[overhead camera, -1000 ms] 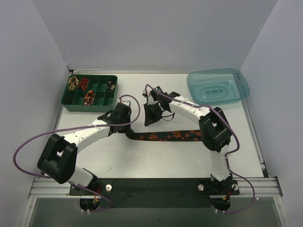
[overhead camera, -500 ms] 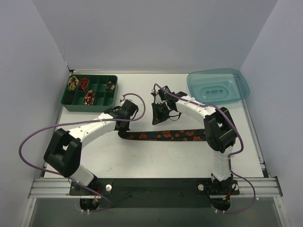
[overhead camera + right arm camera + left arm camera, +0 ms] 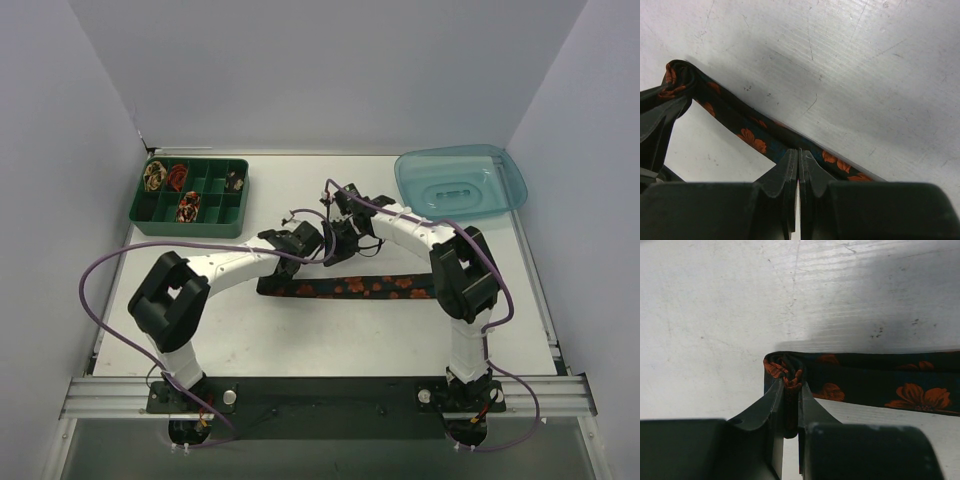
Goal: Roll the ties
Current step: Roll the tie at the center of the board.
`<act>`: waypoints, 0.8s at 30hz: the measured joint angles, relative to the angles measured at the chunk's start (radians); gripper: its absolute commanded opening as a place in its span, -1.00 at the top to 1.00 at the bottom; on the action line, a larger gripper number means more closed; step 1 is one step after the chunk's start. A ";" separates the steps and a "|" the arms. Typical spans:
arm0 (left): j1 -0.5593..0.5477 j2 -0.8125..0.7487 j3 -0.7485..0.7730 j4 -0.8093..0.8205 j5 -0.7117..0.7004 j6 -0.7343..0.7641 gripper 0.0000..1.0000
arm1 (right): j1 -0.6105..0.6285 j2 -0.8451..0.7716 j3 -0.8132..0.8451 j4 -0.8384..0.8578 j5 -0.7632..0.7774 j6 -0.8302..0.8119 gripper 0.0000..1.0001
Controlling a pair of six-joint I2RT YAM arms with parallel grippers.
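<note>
A dark tie (image 3: pixel 360 287) with orange flowers lies as a long strip across the middle of the table. My left gripper (image 3: pixel 283 268) is shut on its folded left end, and the fabric bunches between the jaws (image 3: pixel 792 385). From there the tie (image 3: pixel 865 380) runs off to the right. My right gripper (image 3: pixel 330 265) is close beside the left one. Its jaws are shut (image 3: pixel 798 152) with the tips at the edge of the tie (image 3: pixel 740 125). I cannot tell whether any fabric is pinched between them. Several rolled ties (image 3: pixel 155 177) sit in the green tray.
The green compartment tray (image 3: pixel 190 230) stands at the back left. A blue plastic lid (image 3: pixel 460 180) lies at the back right. Purple cables (image 3: pixel 110 265) loop off both arms. White walls close in the table on three sides.
My left arm has swung to the right, carrying the tie's left end toward the right gripper. The right gripper shifted slightly right, then stayed still.
</note>
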 measured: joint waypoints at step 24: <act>0.018 0.002 -0.087 0.257 0.210 -0.090 0.03 | -0.006 0.000 -0.004 -0.001 -0.001 -0.005 0.94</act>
